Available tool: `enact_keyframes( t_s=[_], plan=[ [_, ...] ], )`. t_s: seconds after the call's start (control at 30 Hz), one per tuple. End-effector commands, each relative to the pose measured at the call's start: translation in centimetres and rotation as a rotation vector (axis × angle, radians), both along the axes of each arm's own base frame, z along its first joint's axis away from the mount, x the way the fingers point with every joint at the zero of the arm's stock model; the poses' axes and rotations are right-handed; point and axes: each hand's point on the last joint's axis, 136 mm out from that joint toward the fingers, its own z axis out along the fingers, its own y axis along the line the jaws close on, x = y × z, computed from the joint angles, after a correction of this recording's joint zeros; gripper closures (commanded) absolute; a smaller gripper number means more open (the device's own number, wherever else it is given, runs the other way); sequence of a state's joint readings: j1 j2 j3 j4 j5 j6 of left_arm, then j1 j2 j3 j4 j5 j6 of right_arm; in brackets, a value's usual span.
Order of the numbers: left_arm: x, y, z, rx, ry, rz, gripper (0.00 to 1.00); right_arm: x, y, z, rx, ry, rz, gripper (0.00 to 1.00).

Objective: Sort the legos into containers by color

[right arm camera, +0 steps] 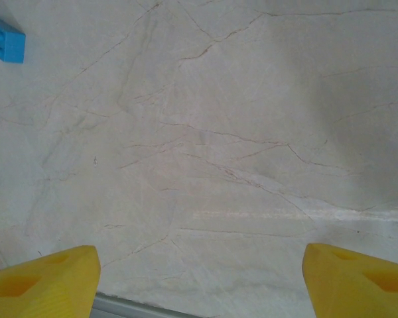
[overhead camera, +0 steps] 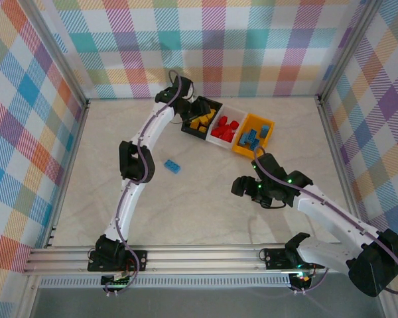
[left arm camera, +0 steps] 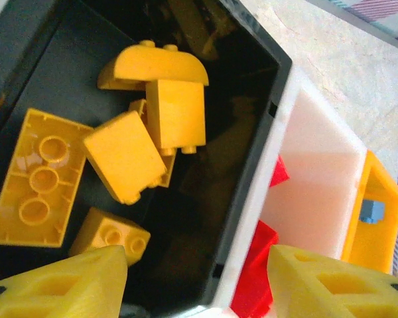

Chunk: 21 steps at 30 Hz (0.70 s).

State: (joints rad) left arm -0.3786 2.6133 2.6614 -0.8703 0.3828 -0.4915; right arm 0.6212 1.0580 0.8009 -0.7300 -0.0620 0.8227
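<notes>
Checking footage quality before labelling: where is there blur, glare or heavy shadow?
Left wrist: yellow bricks soft and oversaturated, black bin floor lost in shadow, white bin washed out. Right wrist: tabletop sharp, faint glare streak low right, blue brick cropped. Top external: evenly lit.

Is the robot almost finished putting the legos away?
Nearly. The yellow bricks lie in the black bin, red ones in the white bin, blue ones in the orange-yellow bin. The left gripper hangs open over the black bin, holding nothing; the right gripper is open too. One blue brick is left on the table.
</notes>
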Motion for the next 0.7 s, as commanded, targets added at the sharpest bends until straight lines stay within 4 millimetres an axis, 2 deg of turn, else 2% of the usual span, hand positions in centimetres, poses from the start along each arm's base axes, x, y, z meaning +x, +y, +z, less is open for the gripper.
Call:
enact_keyframes(
  t_s=[0.0, 0.13, 0.37, 0.53, 0.67],
  plan=[
    [-2.6, 0.6, 6.9, 0.011, -0.068, -0.038, 0.41, 0.8, 1.1, 0.8, -0.005, -0.042, 0.097, 0.2],
    [-5.0, 2.5, 8.9, 0.088, -0.085, -0.053, 0.38, 2.5, 2.9, 1.3, 0.002, -0.059, 0.175, 0.19],
    [-10.3, 8.0, 10.9, 0.261, -0.091, -0.025, 0.32, 5.6, 7.2, 2.3, 0.061, -0.067, 0.296, 0.19],
    [-15.2, 12.9, 11.3, 0.343, -0.079, 0.028, 0.23, 8.1, 10.0, 2.9, 0.082, -0.078, 0.366, 0.18],
    [-19.7, 15.8, 9.9, 0.356, -0.026, 0.074, 0.09, 9.7, 12.0, 2.4, 0.073, -0.037, 0.431, 0.18]
  ],
)
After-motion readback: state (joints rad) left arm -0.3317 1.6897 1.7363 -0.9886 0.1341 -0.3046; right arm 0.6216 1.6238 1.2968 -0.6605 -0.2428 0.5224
